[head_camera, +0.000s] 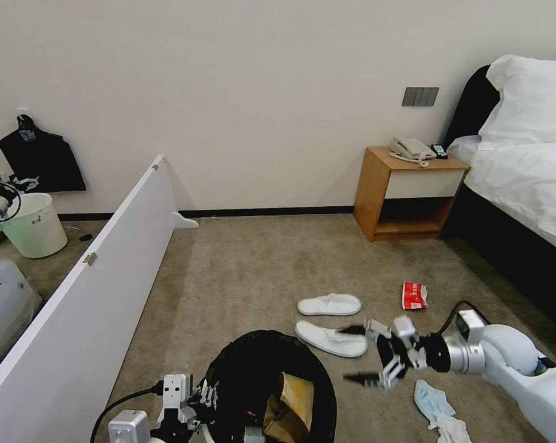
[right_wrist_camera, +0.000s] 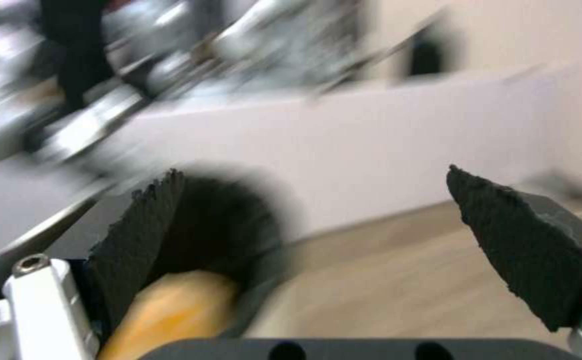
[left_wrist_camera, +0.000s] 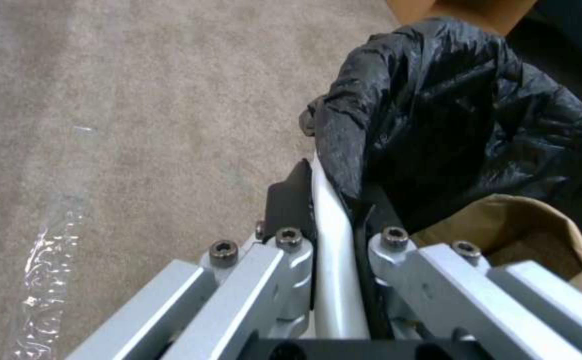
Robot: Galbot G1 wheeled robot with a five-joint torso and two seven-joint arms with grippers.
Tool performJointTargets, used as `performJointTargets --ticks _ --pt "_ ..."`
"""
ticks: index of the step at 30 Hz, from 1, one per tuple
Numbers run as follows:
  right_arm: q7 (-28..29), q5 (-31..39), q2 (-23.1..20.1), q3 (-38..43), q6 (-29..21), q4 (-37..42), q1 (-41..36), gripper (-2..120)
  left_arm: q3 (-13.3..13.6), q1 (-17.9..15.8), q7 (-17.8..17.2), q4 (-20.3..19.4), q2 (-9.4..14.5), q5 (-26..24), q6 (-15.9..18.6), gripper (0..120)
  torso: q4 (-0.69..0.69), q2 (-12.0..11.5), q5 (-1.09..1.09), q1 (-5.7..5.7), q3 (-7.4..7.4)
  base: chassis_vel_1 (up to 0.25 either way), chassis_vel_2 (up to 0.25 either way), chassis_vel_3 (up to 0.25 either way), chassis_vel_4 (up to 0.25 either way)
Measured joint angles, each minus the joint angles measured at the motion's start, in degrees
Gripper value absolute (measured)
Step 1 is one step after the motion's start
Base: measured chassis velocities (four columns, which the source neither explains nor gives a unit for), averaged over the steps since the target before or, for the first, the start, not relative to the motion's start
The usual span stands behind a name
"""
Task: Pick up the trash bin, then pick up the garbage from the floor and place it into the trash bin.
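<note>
Slippers (head_camera: 330, 320) lie on the carpet just beyond our right gripper (head_camera: 357, 354), whose fingers are spread wide and empty. Our left gripper (head_camera: 195, 400) pinches the rim of the trash bin (head_camera: 229, 369), cardboard (head_camera: 290, 403) inside.

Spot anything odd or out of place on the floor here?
Yes: litter lies loose on the beige carpet: two white slippers askew to each other, a red snack packet near the wooden nightstand, and a crumpled pale blue-white mask under the right gripper, whose jaws are open and empty.
</note>
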Motion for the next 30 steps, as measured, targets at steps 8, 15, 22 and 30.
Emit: performJointTargets --ticks 8,15,22,30 --pt "31.18 -4.67 10.27 17.37 6.48 4.91 -15.52 100 -0.08 0.13 0.14 -0.15 0.30 -0.10 -0.17 4 -0.01 0.00 0.02 0.00 0.00 0.000 0.000 0.000 0.000" --pt "45.39 -7.74 12.72 24.07 5.66 6.66 -24.82 100 -0.34 0.21 0.28 -0.16 0.56 -0.10 -0.42 4 -0.01 0.00 0.00 0.00 0.00 0.000 0.000 0.000 0.000" --pt "54.64 -14.49 14.62 29.62 4.65 5.69 -33.25 100 -0.67 0.09 0.33 0.18 0.71 -0.25 -0.58 4 -0.01 0.01 0.00 0.00 0.00 0.000 0.000 0.000 0.000" --pt "63.77 -19.10 18.30 30.76 -0.02 4.03 -39.94 100 -0.62 -0.22 0.36 0.48 0.52 -0.25 -0.62 4 -0.02 0.00 0.01 0.00 -0.01 0.000 0.000 0.000 0.000"
